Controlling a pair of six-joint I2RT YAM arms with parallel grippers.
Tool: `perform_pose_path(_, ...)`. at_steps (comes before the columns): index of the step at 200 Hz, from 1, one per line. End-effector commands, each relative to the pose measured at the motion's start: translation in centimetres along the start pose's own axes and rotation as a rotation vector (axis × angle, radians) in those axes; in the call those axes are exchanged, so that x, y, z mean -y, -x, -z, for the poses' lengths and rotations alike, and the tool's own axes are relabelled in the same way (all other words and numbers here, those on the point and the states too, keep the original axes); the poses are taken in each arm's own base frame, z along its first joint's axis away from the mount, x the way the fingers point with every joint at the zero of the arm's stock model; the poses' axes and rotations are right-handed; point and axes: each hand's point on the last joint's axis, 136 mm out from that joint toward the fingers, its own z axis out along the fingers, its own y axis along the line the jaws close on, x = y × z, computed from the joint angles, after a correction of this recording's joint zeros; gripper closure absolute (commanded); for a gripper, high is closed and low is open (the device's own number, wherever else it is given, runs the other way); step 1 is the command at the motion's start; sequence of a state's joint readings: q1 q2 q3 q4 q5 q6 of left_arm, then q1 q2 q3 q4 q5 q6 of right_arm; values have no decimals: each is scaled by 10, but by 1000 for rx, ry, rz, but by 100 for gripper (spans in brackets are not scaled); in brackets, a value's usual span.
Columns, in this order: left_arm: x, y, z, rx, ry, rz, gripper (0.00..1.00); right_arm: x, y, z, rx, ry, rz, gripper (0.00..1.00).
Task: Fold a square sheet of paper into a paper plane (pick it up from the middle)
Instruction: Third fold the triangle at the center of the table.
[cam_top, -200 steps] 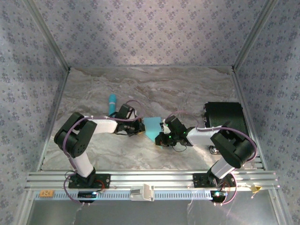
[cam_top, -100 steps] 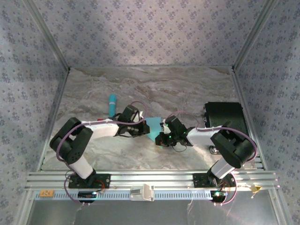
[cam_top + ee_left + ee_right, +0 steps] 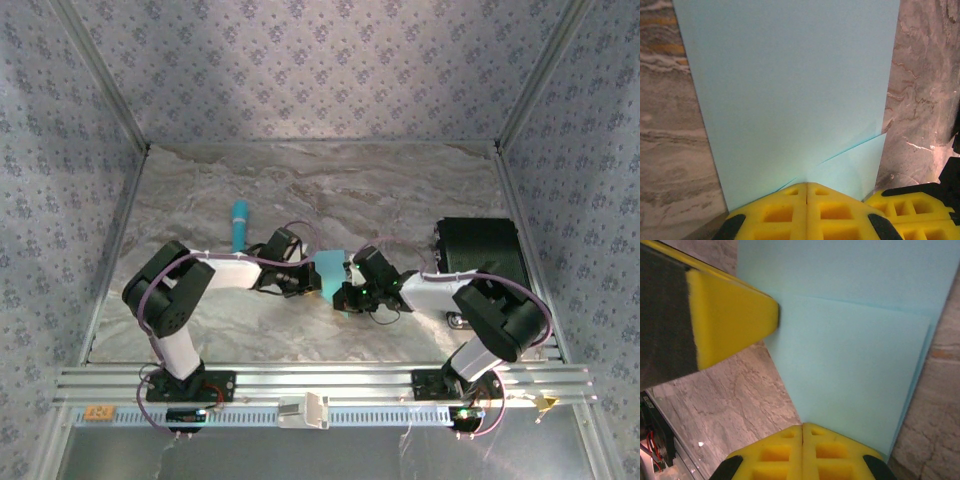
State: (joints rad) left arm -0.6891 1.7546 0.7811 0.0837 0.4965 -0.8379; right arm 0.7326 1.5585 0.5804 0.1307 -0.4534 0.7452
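The square sheet of paper is light cyan and lies partly folded on the marble table between my two grippers. In the left wrist view the paper is a tall flat strip with a slanted folded edge low on the right. My left gripper is shut, its yellow tips resting on the sheet's near edge. In the right wrist view the paper shows a folded layer on top. My right gripper is shut, tips on that layer's near corner. From above, the left gripper and right gripper flank the sheet.
A slim turquoise stick lies behind the left arm. A black box stands at the right, beside the right arm's elbow. Patterned walls close the table at the left, back and right.
My left gripper has moved right, onto the sheet. The visible part of the paper has narrowed from a wide pointed shape to a slim strip. The right gripper has barely shifted.
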Motion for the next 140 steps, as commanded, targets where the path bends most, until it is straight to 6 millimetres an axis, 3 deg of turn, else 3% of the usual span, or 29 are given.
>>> perform_pose_path(1, -28, -8, -6, -27, 88, 31, 100, -19, 16, 2, 21, 29, 12, 100)
perform_pose_path(31, -25, -7, -7, -33, 78, 25, 100, -21, 25, -12, 7, 30, 14, 100)
perform_pose_path(65, -26, -7, -7, -32, 83, 24, 100, -2, 11, -25, -36, -6, -23, 100)
perform_pose_path(140, -38, -4, -8, -37, 108, 37, 100, 9, -14, -2, -35, -10, -32, 98)
